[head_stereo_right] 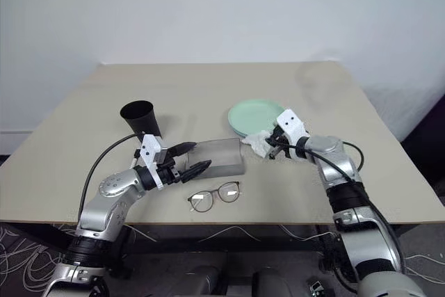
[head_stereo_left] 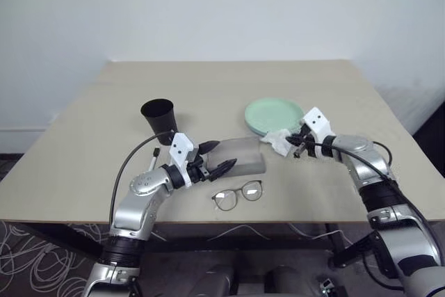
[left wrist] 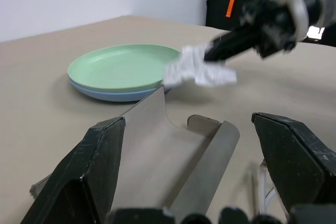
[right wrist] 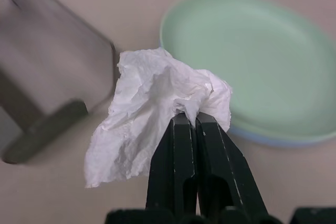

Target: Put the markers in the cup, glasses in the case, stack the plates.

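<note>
Right gripper (right wrist: 195,121) pinched shut on the crumpled tissue (right wrist: 157,114) just beside the stacked plates (head_stereo_left: 274,114), left gripper (head_stereo_left: 214,158) wide open and empty at the case (head_stereo_left: 240,155); a thin fold held so narrowly may slip free onto the plates.

You are looking at a tan table (head_stereo_left: 208,88). A black cup (head_stereo_left: 159,116) is standing at nine o'clock, stacked plates (head_stereo_left: 273,115) are sitting at one, the grey case (head_stereo_left: 240,156) is lying centrally, and the glasses (head_stereo_left: 238,195) are resting at six.
</note>
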Motion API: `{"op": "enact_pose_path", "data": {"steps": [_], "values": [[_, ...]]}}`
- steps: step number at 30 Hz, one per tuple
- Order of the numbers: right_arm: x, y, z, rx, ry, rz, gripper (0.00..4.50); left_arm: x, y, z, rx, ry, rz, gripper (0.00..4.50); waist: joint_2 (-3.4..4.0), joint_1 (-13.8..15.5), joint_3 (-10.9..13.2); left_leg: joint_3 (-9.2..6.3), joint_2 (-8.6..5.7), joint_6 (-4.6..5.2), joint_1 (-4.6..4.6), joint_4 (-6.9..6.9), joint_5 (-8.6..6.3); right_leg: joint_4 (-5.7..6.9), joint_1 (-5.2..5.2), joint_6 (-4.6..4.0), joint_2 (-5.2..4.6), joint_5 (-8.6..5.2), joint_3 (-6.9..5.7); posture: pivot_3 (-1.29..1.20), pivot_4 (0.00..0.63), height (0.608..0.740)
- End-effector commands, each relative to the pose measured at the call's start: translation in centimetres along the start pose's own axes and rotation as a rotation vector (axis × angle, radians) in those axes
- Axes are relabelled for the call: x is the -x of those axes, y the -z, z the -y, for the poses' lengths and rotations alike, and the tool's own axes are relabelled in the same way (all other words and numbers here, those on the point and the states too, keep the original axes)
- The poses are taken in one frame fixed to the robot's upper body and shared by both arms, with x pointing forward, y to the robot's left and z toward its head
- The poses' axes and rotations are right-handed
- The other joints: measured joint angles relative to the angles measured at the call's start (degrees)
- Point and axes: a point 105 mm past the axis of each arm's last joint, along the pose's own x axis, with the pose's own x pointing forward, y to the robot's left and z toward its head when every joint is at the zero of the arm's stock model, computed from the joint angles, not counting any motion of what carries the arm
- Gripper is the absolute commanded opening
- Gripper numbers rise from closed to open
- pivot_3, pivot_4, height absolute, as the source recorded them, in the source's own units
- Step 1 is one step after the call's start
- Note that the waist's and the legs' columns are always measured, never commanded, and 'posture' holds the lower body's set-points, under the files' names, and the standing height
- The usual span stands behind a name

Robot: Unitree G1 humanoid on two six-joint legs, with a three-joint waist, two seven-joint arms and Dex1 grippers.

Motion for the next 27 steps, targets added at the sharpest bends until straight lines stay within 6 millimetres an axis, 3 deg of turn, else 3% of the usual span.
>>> {"op": "enact_pose_path", "data": {"steps": [1,5,11,14,21,27], "values": [[0.5,-4.4,1.0,0.087,0.021,0.121,0.01,0.1,-1.4,-0.1,-0.050,0.002,0.037,4.13,0.00,0.0,0.0,0.00,0.01,0.00,0.00,0.00,0.00,0.01,0.00,0.00,0.00,0.00,-0.01,0.00,0.000,0.736],[-0.7,-5.1,2.3,0.122,0.099,0.118,0.01,0.0,-1.4,-0.1,-0.051,0.006,0.036,4.13,0.00,0.0,0.0,-0.01,0.02,0.00,0.02,0.00,0.00,0.02,0.00,-0.01,0.01,0.02,-0.03,0.00,0.000,0.736],[-3.8,-4.0,3.9,0.128,0.213,0.071,0.01,-0.2,-1.6,-0.2,-0.059,0.001,0.044,4.13,-0.01,0.2,0.0,0.00,0.00,-0.01,0.02,-0.02,0.01,-0.01,-0.01,-0.01,0.02,0.03,-0.02,0.00,0.000,0.736],[-4.3,-3.4,4.2,0.099,0.233,0.064,0.64,0.0,-1.6,-0.2,-0.060,-0.008,0.046,4.13,-0.01,0.1,0.0,0.00,-0.03,-0.01,0.00,-0.06,0.02,-0.03,-0.04,-0.04,0.03,0.06,0.02,0.00,0.000,0.736],[-4.1,-3.1,5.0,0.102,0.301,0.089,3.06,0.5,-1.5,-0.2,-0.059,-0.026,0.042,4.13,0.01,-0.2,0.0,0.08,0.00,-0.01,0.06,-0.15,0.02,-0.01,-0.07,-0.03,0.09,0.05,0.16,0.00,0.000,0.736],[-2.9,-3.4,4.6,0.132,0.238,0.174,3.06,0.6,-1.5,-0.3,-0.063,-0.010,0.027,4.13,0.03,-0.2,0.0,0.09,0.01,-0.02,0.08,-0.14,0.02,0.01,-0.09,-0.05,0.12,0.06,0.21,0.00,0.000,0.736]]}}
